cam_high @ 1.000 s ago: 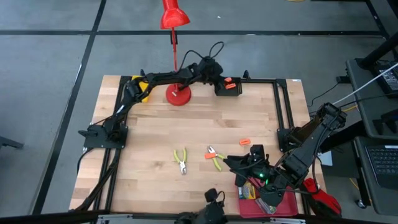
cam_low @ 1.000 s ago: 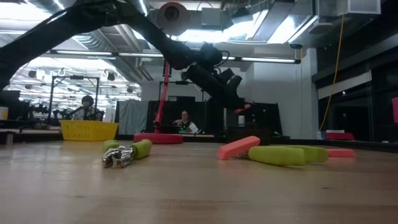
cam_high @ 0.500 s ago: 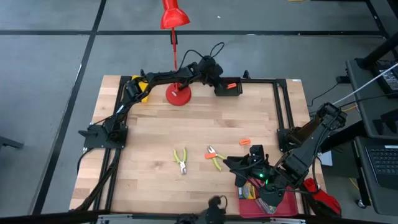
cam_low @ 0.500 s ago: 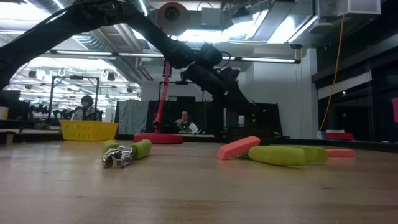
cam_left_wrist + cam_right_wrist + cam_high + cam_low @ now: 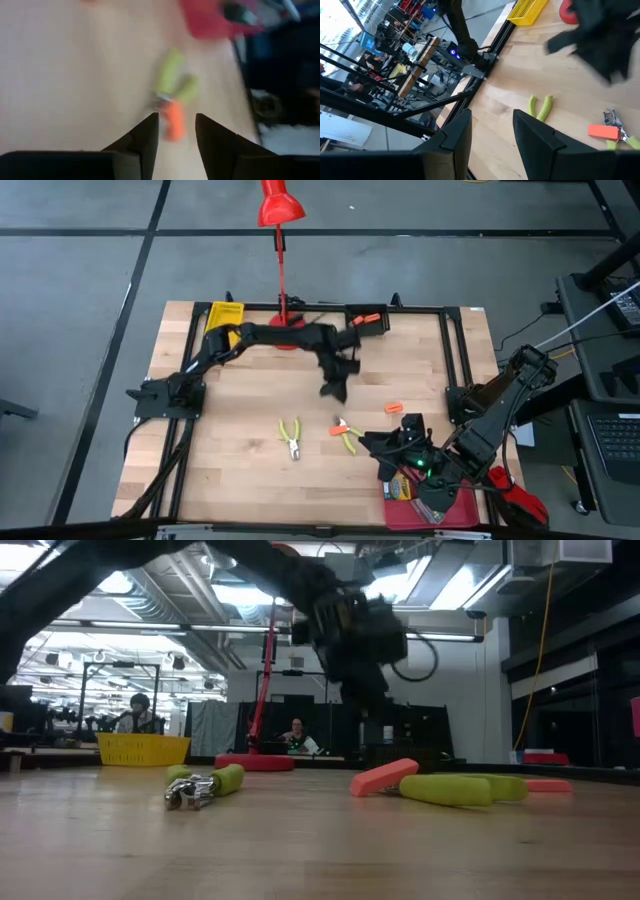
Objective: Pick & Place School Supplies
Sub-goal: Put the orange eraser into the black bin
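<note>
The left claw [image 5: 334,388] hangs over the middle of the surface [image 5: 250,400], fingers [image 5: 148,135] parted and holding nothing. Half a second ago it was at the far black tray [image 5: 366,321], where an orange piece [image 5: 369,317] now lies. It has since swung back toward the near loose items. I judge that drop finished and the next pick begun.

Just beyond it lies a small tool [image 5: 347,437] with smooth, rounded yellow-green handles, a blocky matte orange piece [image 5: 173,121] touching its metal jaws. A second tool [image 5: 291,438] lies to the left, well apart. Another orange piece [image 5: 393,407] lies to the right.

The right claw [image 5: 372,441] waits near the red tray [image 5: 455,515], fingers released, where a flat printed pack [image 5: 402,487] shows.
</note>
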Controlling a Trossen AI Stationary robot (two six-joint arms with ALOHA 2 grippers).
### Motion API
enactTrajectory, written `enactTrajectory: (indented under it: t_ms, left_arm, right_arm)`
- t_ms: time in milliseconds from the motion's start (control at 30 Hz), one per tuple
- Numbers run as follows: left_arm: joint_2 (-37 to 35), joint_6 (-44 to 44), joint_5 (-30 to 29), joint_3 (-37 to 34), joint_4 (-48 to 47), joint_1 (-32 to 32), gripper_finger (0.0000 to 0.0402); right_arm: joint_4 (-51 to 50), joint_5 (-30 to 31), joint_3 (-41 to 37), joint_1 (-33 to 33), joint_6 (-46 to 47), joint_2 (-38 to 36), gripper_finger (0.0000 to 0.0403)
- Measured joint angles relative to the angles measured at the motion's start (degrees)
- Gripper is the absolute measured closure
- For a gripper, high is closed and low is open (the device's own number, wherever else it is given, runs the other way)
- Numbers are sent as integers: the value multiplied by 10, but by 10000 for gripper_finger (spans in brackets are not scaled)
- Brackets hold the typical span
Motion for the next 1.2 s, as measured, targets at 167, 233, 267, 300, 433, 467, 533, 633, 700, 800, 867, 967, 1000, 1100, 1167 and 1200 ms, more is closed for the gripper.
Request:
enactTrajectory:
  t_ms: [167, 233, 267, 300, 433, 467, 533, 633, 700, 800, 867, 967, 1000, 1100, 1167, 1200]
  left_arm:
    - [-7, 43, -38, -1, -83, -69, 296]
    - [-9, 43, -40, 0, -82, -93, 302]
    - [-12, 43, -43, 0, -85, -102, 305]
    - [-16, 39, -49, 0, -91, -112, 307]
    - [-32, 13, -81, 0, -93, -142, 318]
    - [-38, 5, -102, 0, -88, -149, 321]
    - [-50, 0, -159, 0, -95, -163, 329]
    - [-58, -1, -224, 0, -68, -175, 340]
    - [-58, -3, -243, 0, -45, -177, 347]
    - [-57, -23, -270, -23, 5, -170, 354]
    - [-54, -41, -273, -54, 18, -158, 357]
    - [-56, -77, -261, -101, 40, -133, 362]
    - [-60, -85, -255, -119, 44, -126, 363]
    - [-84, -112, -228, -178, 86, -116, 365]
    - [-120, -136, -232, -219, 131, -121, 367]
    - [-141, -149, -251, -240, 153, -127, 369]
  right_arm:
    - [23, 6, 0, 0, -27, 0, 256]
    - [32, 14, 0, 0, -41, 0, 256]
    - [36, 14, 0, 0, -46, 0, 256]
    - [40, 14, 0, 0, -52, 0, 256]
    - [59, 13, 0, 0, -73, 0, 256]
    - [61, 12, 0, 1, -77, 0, 256]
    - [66, 11, 0, 2, -87, 1, 256]
    - [73, 11, 0, 5, -101, 1, 257]
    - [89, 9, 0, 10, -119, 1, 257]
    - [135, 9, 0, 21, -166, 1, 257]
    - [168, 14, 0, 29, -199, 1, 257]
    - [199, 35, 0, 38, -235, 1, 257]
    - [203, 38, 0, 41, -242, 1, 257]
    - [228, 41, 0, 49, -260, 1, 257]
    - [248, 41, 0, 56, -272, 1, 257]
    - [256, 41, 0, 59, -279, 1, 257]
